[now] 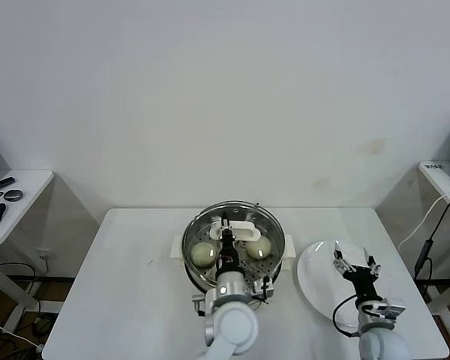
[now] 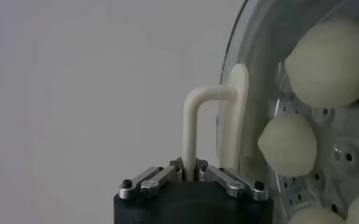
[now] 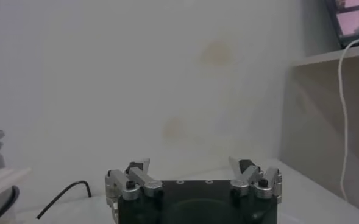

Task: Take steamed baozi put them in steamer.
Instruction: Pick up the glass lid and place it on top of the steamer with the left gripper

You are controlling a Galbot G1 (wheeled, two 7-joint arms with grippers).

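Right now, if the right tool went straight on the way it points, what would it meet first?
Nothing close, as far as the pictures show. The open right tool hangs over the white plate and points toward the bare wall beyond the table edge. Depth is unclear, so the wall is only my best guess.

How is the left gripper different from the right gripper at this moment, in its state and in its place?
The left gripper has its jaws shut on the white handle of the glass lid; the right gripper has its jaws open and holds nothing. The left gripper is over the steamer, where baozi lie; the right gripper is over the bare white plate. Both are above the same table.
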